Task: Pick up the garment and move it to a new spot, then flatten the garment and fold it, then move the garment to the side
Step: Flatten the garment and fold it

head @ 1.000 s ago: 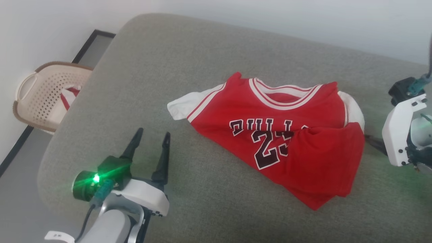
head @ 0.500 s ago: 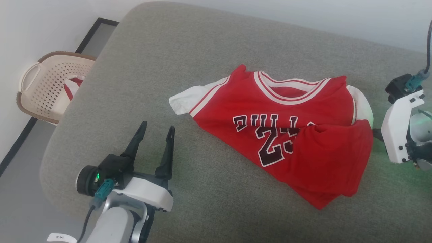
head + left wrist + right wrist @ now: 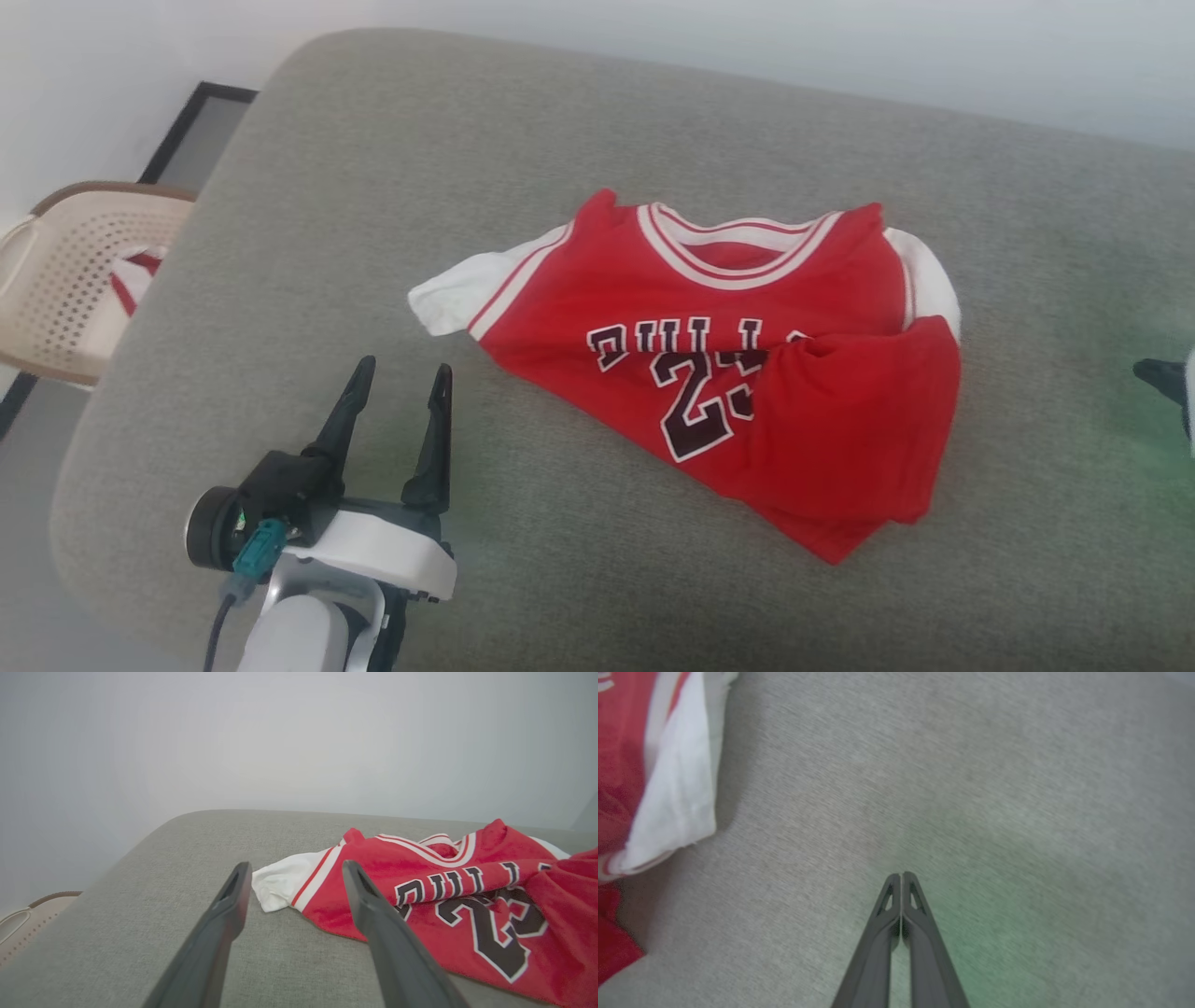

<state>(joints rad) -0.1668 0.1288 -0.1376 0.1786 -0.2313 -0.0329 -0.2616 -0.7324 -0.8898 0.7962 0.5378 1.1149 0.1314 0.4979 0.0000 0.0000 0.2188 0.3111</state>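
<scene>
The garment (image 3: 728,364), a red jersey with white sleeves and dark lettering, lies rumpled on the grey cushion (image 3: 579,149), its lower right part folded up over the print. My left gripper (image 3: 400,375) stands open at the lower left, short of the white sleeve (image 3: 457,294). The left wrist view shows that sleeve (image 3: 289,884) between and beyond the open fingers (image 3: 233,896). My right gripper (image 3: 901,875) is shut with nothing in it, over bare cushion to the right of the garment's other white sleeve (image 3: 677,807). A dark tip of it (image 3: 1162,375) shows at the right edge.
A beige perforated laundry basket (image 3: 65,280) with a red-and-white cloth inside stands on the floor left of the cushion. A pale wall runs behind the cushion. Grey floor lies along the cushion's rounded left edge.
The right gripper has shut and now sits farther right, almost out of the head view. The whole head picture has shifted, so the camera moved. The left gripper stays open.
</scene>
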